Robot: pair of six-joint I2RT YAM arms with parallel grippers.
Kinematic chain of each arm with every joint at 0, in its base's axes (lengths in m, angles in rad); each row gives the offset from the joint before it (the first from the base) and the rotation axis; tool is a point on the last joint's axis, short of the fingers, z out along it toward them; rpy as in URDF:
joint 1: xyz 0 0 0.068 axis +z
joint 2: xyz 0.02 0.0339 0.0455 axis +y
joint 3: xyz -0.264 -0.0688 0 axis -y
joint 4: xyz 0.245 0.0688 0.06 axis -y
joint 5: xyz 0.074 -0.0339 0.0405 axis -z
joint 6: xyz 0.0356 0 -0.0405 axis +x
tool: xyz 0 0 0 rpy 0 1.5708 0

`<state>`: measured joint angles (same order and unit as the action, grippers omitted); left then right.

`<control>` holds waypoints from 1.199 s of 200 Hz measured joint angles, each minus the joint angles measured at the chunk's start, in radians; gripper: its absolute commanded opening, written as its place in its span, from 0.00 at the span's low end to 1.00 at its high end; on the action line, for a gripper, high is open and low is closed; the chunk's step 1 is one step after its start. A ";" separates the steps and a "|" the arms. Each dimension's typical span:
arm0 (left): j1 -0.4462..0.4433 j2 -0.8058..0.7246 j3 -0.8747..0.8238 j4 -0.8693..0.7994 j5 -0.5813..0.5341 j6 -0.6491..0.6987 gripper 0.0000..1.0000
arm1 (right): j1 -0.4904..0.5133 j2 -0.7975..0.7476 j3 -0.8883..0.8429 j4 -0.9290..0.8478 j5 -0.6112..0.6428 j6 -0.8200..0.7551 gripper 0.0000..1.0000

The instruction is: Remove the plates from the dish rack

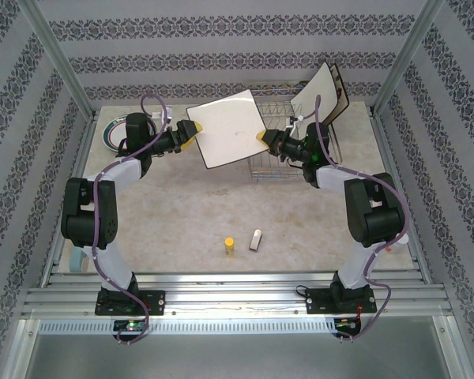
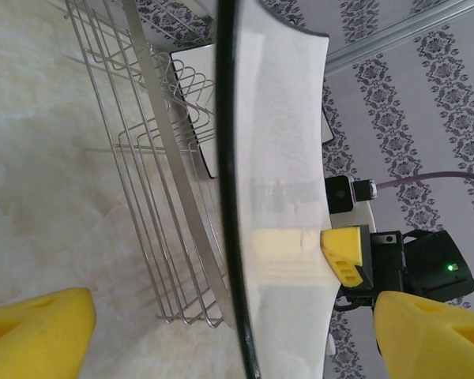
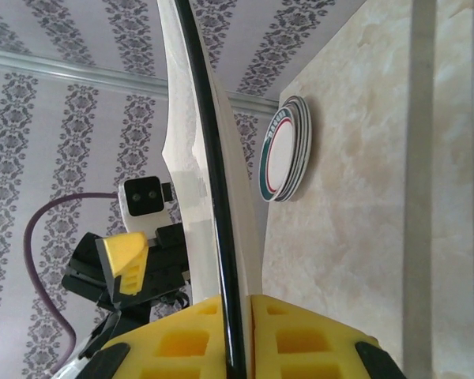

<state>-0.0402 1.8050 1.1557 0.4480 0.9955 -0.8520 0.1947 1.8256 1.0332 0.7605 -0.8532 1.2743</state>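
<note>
Above the beige marbled worktop (image 1: pixel 189 213), before the silver wire dish rack (image 1: pixel 272 101), a square cream plate (image 1: pixel 225 126) tilts white back upward, spanning left to right. The right tool (image 1: pixel 262 137) pinches its right edge; the left tool (image 1: pixel 192 131) gapes around its left edge.

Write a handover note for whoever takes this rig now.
Right gripper: shut on the right edge of the square plate, held in the air beside the dish rack.
Left gripper: open, fingers astride that plate's left edge, not gripping.
Done: round plates stacked at the table's left rear.
Left: likely finish the handover, set this plate down; more square plates lean at the rack's right end.
</note>
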 measured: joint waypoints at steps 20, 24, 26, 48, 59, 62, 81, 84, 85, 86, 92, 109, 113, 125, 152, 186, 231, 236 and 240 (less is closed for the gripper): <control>0.000 0.000 -0.003 0.016 0.005 -0.013 0.79 | 0.016 0.028 0.037 0.004 -0.009 0.010 0.00; 0.000 0.000 -0.005 0.018 0.006 -0.018 0.78 | 0.019 0.034 0.045 0.006 -0.009 0.011 0.00; 0.000 0.000 -0.006 0.018 0.007 -0.019 0.77 | 0.021 0.037 0.047 0.006 -0.009 0.011 0.00; 0.000 0.001 -0.018 0.025 0.017 -0.031 0.67 | 0.033 0.066 0.070 0.008 -0.009 0.014 0.00; 0.000 0.001 -0.019 0.026 0.021 -0.042 0.61 | 0.039 0.077 0.077 0.008 -0.010 0.015 0.00; 0.000 0.001 -0.020 0.029 0.023 -0.041 0.58 | 0.039 0.080 0.080 0.007 -0.010 0.016 0.00; 0.000 0.001 -0.021 0.040 0.026 -0.052 0.44 | 0.050 0.097 0.097 0.007 -0.013 0.022 0.00; 0.000 0.001 -0.021 0.040 0.026 -0.056 0.42 | 0.052 0.099 0.100 0.007 -0.013 0.022 0.00; 0.000 0.001 -0.021 0.040 0.026 -0.058 0.41 | 0.052 0.100 0.101 0.007 -0.013 0.022 0.00; 0.000 0.001 -0.021 0.040 0.027 -0.058 0.40 | 0.052 0.101 0.101 0.007 -0.013 0.022 0.00; 0.000 0.001 -0.021 0.041 0.029 -0.062 0.35 | 0.053 0.104 0.106 0.007 -0.012 0.024 0.00; 0.001 0.001 -0.024 0.041 0.027 -0.068 0.24 | 0.057 0.111 0.118 0.008 -0.017 0.032 0.00; 0.001 0.001 -0.025 0.040 0.025 -0.070 0.20 | 0.057 0.112 0.121 0.008 -0.019 0.033 0.00; 0.001 0.001 -0.028 0.040 0.025 -0.080 0.09 | 0.057 0.114 0.130 0.008 -0.024 0.033 0.00; 0.003 0.001 -0.028 0.043 0.025 -0.145 0.00 | 0.056 0.116 0.132 0.023 -0.028 0.012 0.00; 0.002 0.005 -0.033 0.081 0.024 -0.172 0.00 | 0.056 0.117 0.150 0.005 -0.029 0.010 0.45; -0.007 0.041 -0.068 0.159 -0.002 -0.249 0.00 | 0.035 0.082 0.206 -0.100 -0.035 -0.051 0.98; -0.008 0.041 -0.074 0.166 -0.010 -0.257 0.00 | 0.028 0.072 0.209 -0.131 -0.034 -0.068 0.98; -0.012 0.040 -0.080 0.174 -0.019 -0.260 0.00 | 0.020 0.060 0.210 -0.163 -0.029 -0.090 0.98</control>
<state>-0.0521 1.8454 1.0760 0.6216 0.9768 -1.1118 0.2146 1.8858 1.2434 0.5980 -0.8818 1.1839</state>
